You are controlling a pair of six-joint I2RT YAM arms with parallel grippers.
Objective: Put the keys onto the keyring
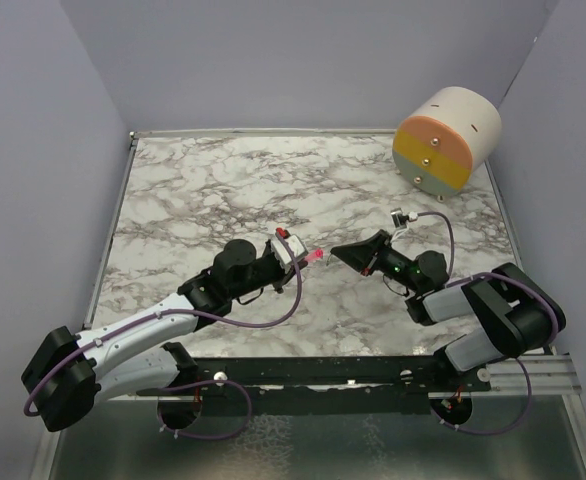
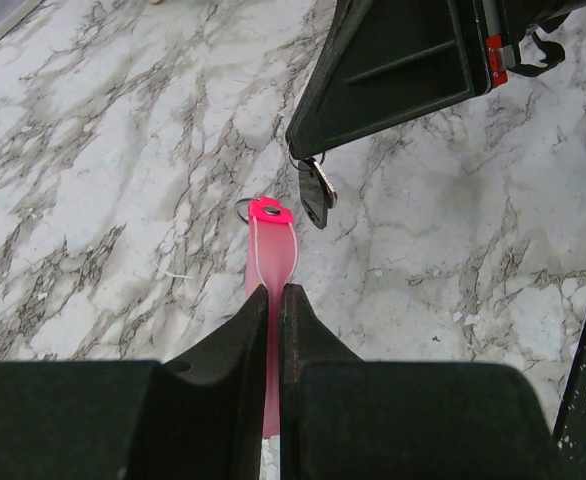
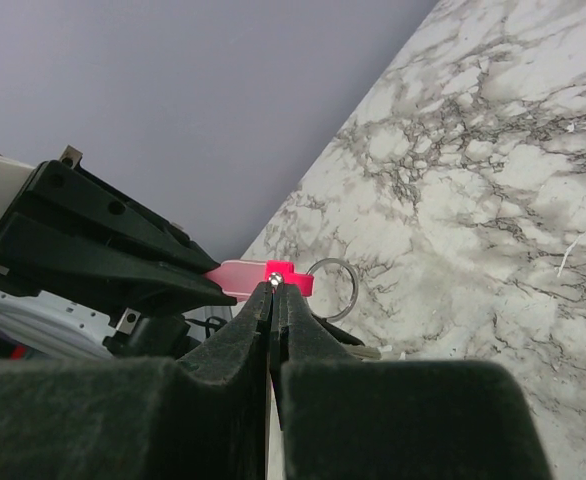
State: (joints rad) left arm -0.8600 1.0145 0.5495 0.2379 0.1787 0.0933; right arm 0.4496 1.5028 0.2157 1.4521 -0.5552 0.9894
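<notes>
We find the left gripper (image 2: 274, 292) closed to a narrow gap on the keyring (image 2: 273, 245). It clamps the pink strip partway along, so the end carrying the ring (image 2: 243, 209) projects forward, held off the marble table (image 1: 223, 190). We find the right gripper (image 2: 299, 152) fully closed on the key (image 2: 315, 195), which hangs from its tip just beside the ring end of the strip; whether key and ring touch, we cannot tell. In the top view the two grippers meet tip to tip near the table's centre, and a pastel cylinder (image 1: 448, 140) stands well apart at the far right corner.
</notes>
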